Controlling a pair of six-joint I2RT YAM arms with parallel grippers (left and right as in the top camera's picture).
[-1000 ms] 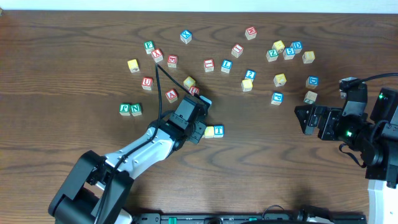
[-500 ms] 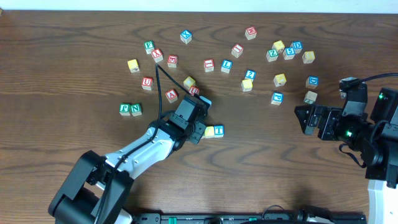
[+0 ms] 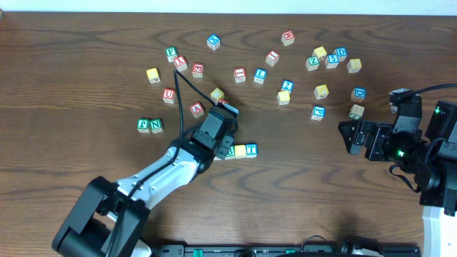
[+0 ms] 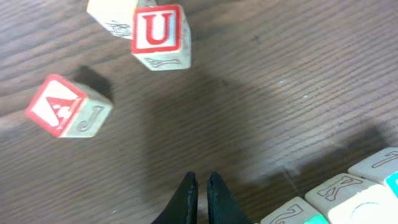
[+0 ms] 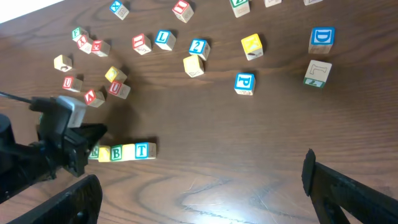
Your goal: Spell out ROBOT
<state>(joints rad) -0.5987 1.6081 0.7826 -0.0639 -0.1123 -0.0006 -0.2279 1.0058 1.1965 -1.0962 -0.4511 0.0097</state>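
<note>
Left gripper [image 4: 201,182]: fingers pressed together, holding nothing, at the left end of a short row on the table [image 3: 71,78]. Row: green B cube [image 5: 116,152], yellow cube [image 5: 129,151], blue T cube [image 5: 143,150], touching. Right gripper [image 3: 348,138]: fingers spread, empty, well apart from the row.

Cube row [image 4: 339,190] is cut off at the lower right edge; overhead, its left end is hidden by the left gripper [image 3: 227,147].

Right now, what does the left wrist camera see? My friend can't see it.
The left tool, its two black tips nearly touching, hovers over a wooden table. A red U block and another red block lie beyond it, and a row of blocks peeks in at bottom right.
</note>
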